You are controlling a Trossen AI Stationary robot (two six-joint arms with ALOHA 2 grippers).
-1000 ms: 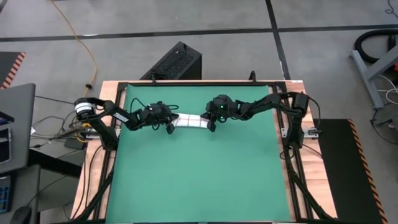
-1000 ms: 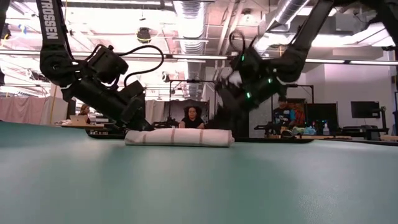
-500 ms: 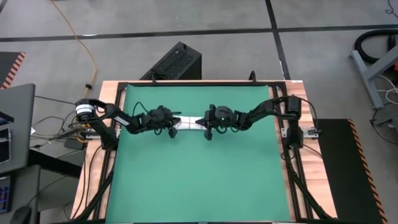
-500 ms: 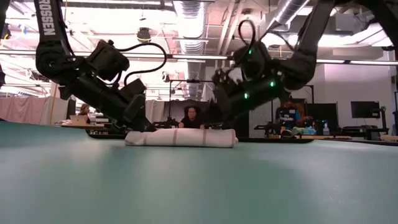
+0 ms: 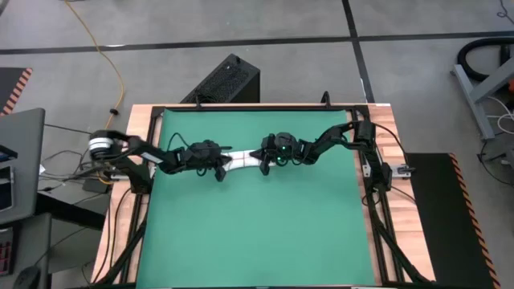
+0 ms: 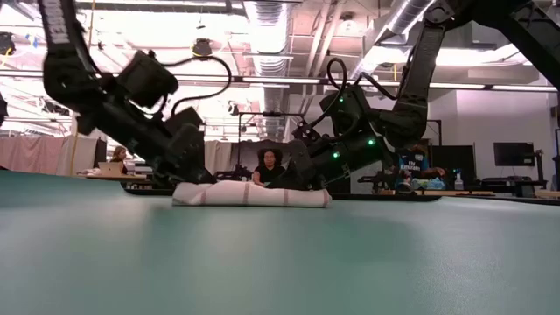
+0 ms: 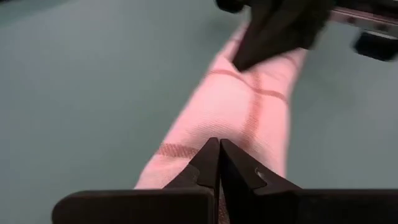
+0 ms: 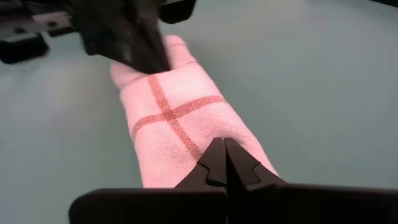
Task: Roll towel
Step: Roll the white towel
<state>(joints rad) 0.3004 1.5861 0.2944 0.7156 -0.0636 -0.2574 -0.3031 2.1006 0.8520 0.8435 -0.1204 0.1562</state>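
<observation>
White soft cloth towel with thin dark-red check (image 5: 238, 160) lies rolled, far-centre on the green-matted tabletop (image 5: 257, 233). Left hand (image 7: 219, 163) and right hand (image 8: 224, 163) apart, one over each end. It's light and floppy, so hold the ends or you'll unroll it.

Dark arms, black cables, green lights, tapered fingers.

The towel (image 5: 240, 159) (image 6: 252, 193) lies rolled into a low, narrow white bundle with thin dark-red check lines, flat on my green mat (image 5: 257, 233), toward its far side.
</observation>
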